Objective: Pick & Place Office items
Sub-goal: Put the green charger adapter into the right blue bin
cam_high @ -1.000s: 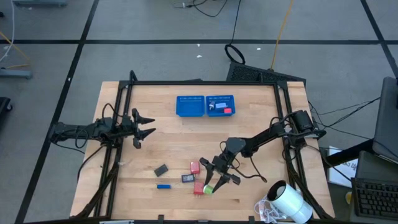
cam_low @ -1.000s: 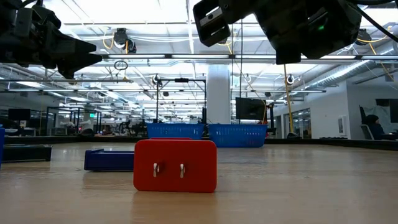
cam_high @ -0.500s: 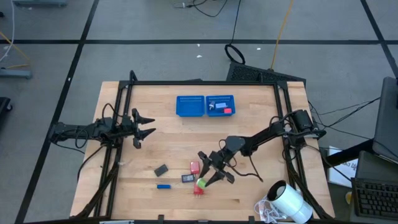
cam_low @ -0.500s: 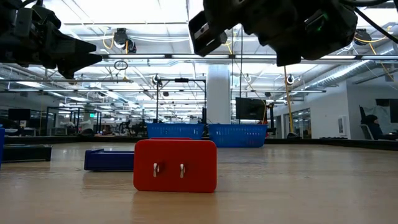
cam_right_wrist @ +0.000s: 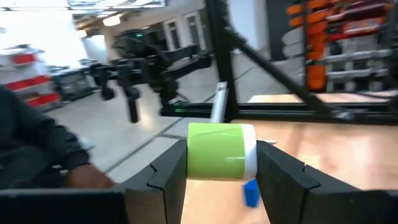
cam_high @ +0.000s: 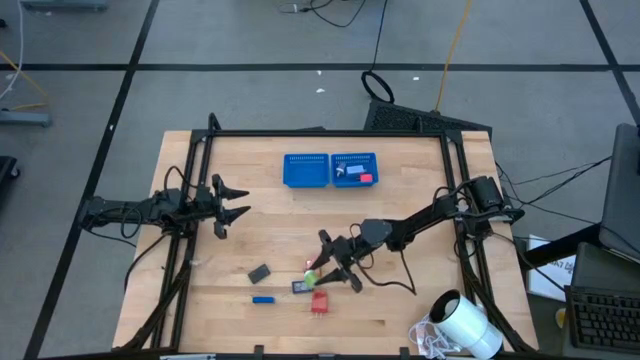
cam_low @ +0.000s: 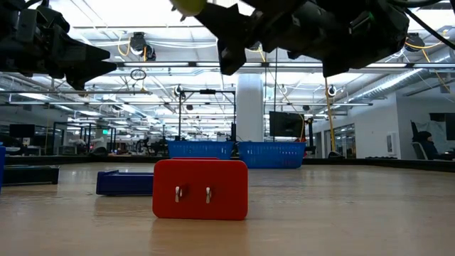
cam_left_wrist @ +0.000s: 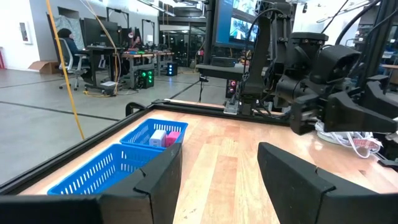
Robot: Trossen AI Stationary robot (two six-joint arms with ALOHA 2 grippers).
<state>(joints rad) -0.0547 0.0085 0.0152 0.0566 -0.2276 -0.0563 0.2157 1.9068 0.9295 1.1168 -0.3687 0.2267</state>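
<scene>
Right now the right gripper (cam_high: 325,272) is clamped on a green-and-white piece (cam_right_wrist: 221,151) above the red block (cam_high: 319,301). Left gripper (cam_high: 232,204) hangs released at the table's (cam_high: 270,220) left edge.

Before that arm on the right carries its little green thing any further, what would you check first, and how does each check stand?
1. Grip: the right gripper is shut on the small green and white piece: ok.
2. Lifted off the wooden table: the piece rides high in the low view: ok.
3. Goal: the blue mesh two-part tray has one empty compartment, while a red and a white piece lie in the other: ok.
4. Other arm: the left gripper waits open at the table's left edge, clear of the path: ok.
5. Which compartment this piece belongs in: cannot tell.
</scene>
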